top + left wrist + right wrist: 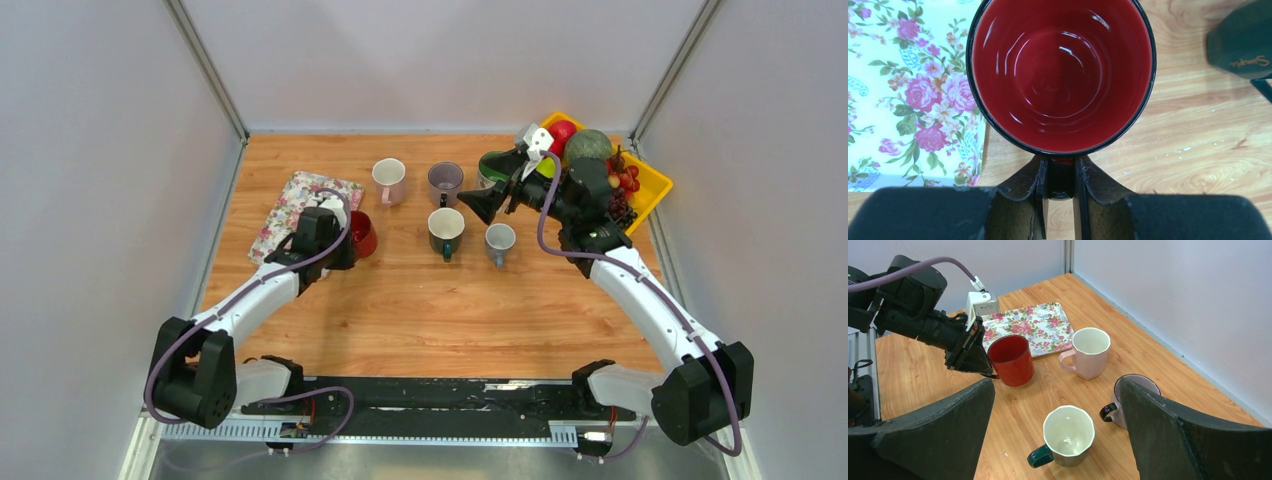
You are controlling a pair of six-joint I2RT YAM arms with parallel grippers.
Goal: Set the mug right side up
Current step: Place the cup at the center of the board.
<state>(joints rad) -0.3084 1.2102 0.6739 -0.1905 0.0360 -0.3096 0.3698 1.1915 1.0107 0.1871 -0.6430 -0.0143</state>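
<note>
Item 1: red mug [362,235], upright, mouth up, glossy red inside. It is located at 10 o'clock on the bench [420,310], just beside the floral tray [300,205], at the tray's 4 o'clock. Its handle is clamped between the nearly closed jaws of the left pincer [1061,182].

Item 2: right pincer [1057,385], jaws spread wide, nothing held, positioned at 1 o'clock.

Item 3: four mugs, mouths up, grouped at centre: pink mug [389,180], purple mug [446,182], green-handled mug [446,230], grey mug [500,240].

Item 4: yellow bin [655,185], filled with fruit [590,145], at 2 o'clock.
</note>
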